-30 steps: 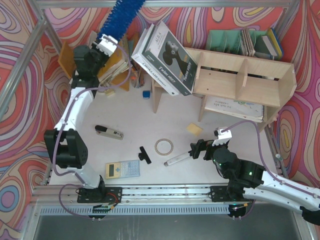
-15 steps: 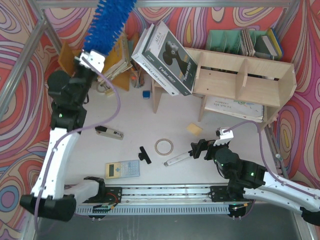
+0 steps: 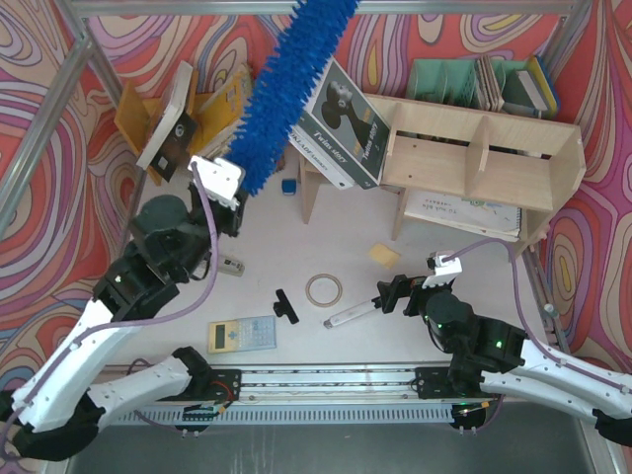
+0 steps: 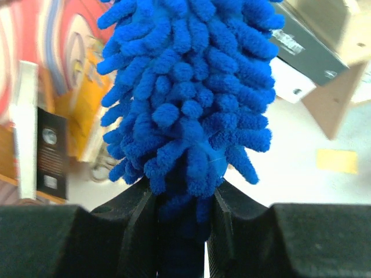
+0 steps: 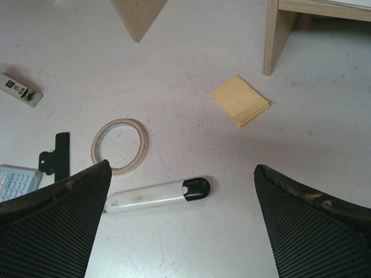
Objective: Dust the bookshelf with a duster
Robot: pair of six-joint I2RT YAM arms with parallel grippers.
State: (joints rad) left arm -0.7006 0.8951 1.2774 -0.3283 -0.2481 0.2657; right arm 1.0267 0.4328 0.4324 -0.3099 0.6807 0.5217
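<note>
The left gripper [image 4: 179, 223] pinches the duster [image 3: 291, 89] low by its handle, so the fluffy head juts ahead of it for reach toward the bookshelf [image 3: 484, 148] to its right (right gripper [image 5: 182, 220] gapes wide, empty).

The left arm bends up from its base, and the left gripper [image 3: 239, 194] is clamped on the base of the fluffy bright blue microfibre duster [image 3: 286, 89]. The right arm lies low, with the right gripper [image 3: 387, 296] spread wide and pointing left.
</note>
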